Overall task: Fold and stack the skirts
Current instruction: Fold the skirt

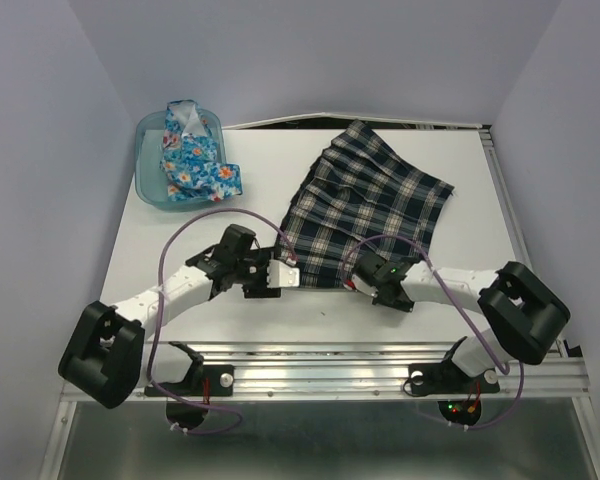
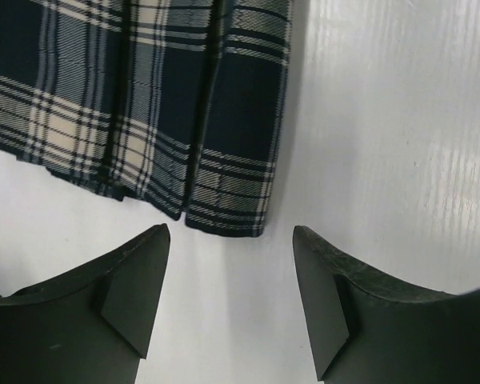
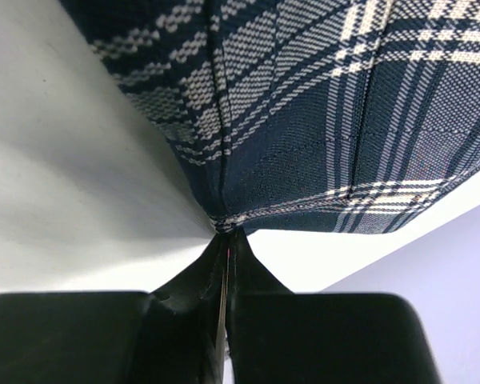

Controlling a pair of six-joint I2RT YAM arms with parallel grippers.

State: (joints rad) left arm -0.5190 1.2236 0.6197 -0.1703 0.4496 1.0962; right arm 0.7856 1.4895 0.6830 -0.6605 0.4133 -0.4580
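Plaid skirt [image 1: 365, 200]: right claw [image 3: 226, 238] pinches hem corner; left claw [image 2: 230, 234] spread, seemingly just short of hem.

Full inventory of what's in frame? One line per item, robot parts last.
plaid skirt: one, navy and white, spread out mid-table
floral skirt: one, bright blue with white, red and yellow flowers, bunched in the bin
bin: one, translucent teal, far-left corner of the table
table: one, white
cables: two, purple, one looping along each arm
left fingers: two, black, open, just short of the plaid skirt's near corner
right fingers: two, black, shut on the plaid skirt's near edge
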